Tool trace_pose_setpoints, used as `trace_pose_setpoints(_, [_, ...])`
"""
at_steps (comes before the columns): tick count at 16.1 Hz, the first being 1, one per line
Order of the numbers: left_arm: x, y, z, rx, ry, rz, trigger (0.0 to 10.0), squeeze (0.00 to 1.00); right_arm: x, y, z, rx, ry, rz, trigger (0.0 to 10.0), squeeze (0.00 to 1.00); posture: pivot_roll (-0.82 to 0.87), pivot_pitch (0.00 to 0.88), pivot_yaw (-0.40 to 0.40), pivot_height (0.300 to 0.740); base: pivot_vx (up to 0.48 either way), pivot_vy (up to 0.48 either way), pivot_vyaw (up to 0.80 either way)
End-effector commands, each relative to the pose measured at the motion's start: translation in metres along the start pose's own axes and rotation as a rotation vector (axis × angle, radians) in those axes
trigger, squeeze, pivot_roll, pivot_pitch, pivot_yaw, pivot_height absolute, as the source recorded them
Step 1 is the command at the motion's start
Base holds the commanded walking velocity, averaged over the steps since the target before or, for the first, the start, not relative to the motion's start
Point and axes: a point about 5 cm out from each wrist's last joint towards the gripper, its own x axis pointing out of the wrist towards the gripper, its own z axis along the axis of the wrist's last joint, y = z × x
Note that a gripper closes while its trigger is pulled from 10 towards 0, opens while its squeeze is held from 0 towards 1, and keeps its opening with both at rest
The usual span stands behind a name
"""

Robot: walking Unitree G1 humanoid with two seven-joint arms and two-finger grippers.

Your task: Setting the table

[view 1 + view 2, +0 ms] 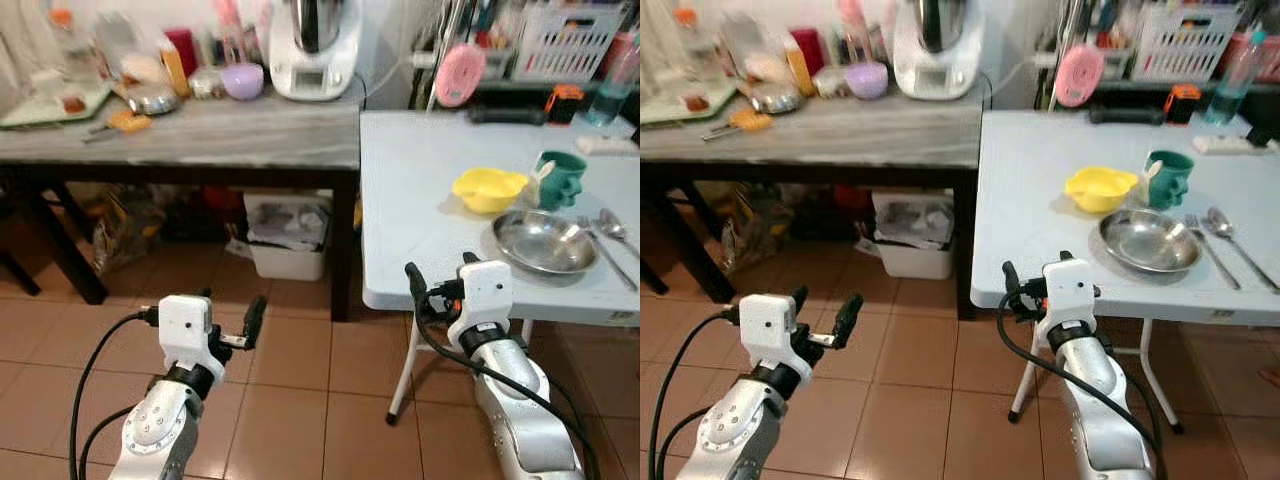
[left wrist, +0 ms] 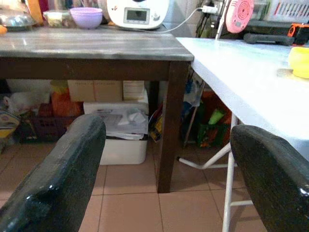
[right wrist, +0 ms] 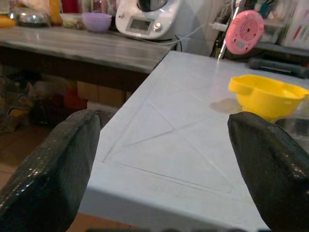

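Note:
On the white folding table (image 1: 420, 190) at my right stand a yellow bowl (image 1: 488, 188), a green mug (image 1: 560, 178) and a steel plate (image 1: 545, 243). A fork (image 1: 605, 250) and a spoon (image 1: 613, 228) lie right of the plate. My right gripper (image 1: 440, 268) is open at the table's front edge, left of the plate, holding nothing. In the right wrist view the yellow bowl (image 3: 268, 96) lies ahead to the right, just above the right finger. My left gripper (image 1: 230, 310) hangs open over the tiled floor, facing the gap under the wooden table.
A grey wooden table (image 1: 200, 135) on the left carries a white kitchen appliance (image 1: 312, 45), a purple bowl (image 1: 243, 80) and clutter. A white bin (image 1: 290, 250) sits beneath it. A pink fan (image 1: 460, 73) and baskets stand behind the white table.

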Motion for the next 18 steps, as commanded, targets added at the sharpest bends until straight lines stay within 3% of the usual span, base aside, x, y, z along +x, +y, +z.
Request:
trace_pose_setpoints(1, [0.0001,0.0006,-0.0009,0.020,0.008,-0.001,10.0,0.00,0.0018,-0.0012,0.0033,-0.013,-0.015,-0.002,10.0,0.00,-0.14,0.000,0.061,0.740,0.000,0.000,0.00])
trace_pose_setpoints(7, [0.0003,0.0009,-0.0015,0.027,0.015,-0.007,10.0,0.00,0.0028,0.0003,0.0028,-0.012,-0.016,-0.003,10.0,0.00,-0.14,0.000,0.066,0.740,0.000,-0.163,0.00])
trace_pose_setpoints(18, [0.0013,0.0012,-0.0012,0.037,0.019,-0.017,10.0,0.00,0.0039,0.0017,0.0018,-0.009,-0.017,-0.006,10.0,0.00,-0.14,0.000,0.072,0.740,0.000,-0.446,0.00])
